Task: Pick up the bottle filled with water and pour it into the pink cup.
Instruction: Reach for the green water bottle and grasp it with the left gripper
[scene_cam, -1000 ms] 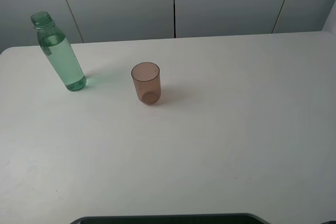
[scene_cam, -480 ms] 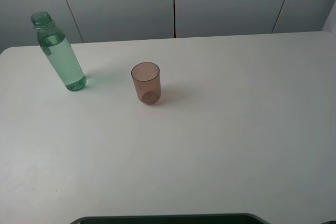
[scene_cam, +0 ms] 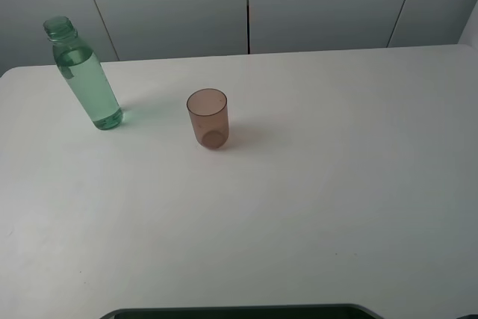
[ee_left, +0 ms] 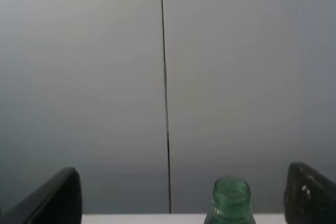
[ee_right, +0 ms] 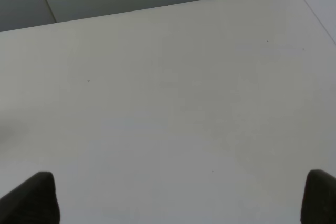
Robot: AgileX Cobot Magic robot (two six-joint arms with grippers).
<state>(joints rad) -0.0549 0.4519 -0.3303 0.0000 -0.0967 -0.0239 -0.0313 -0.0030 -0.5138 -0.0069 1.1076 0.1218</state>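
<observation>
Grey panels (scene_cam: 164, 5) are backing the white bench (scene_cam: 314, 199). Left claw (ee_left: 181, 198) is gaping wide, bottle (ee_left: 231, 205) standing upright ahead between its fingers, pink cup (scene_cam: 207, 117) standing near the bottle. Right claw (ee_right: 176, 198) is gaping wide too.

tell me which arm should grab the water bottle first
Left. The slim clear green plastic bottle stands on the white table's left side, and the left tool faces its neck, open. The right tool faces only tabletop.
</observation>
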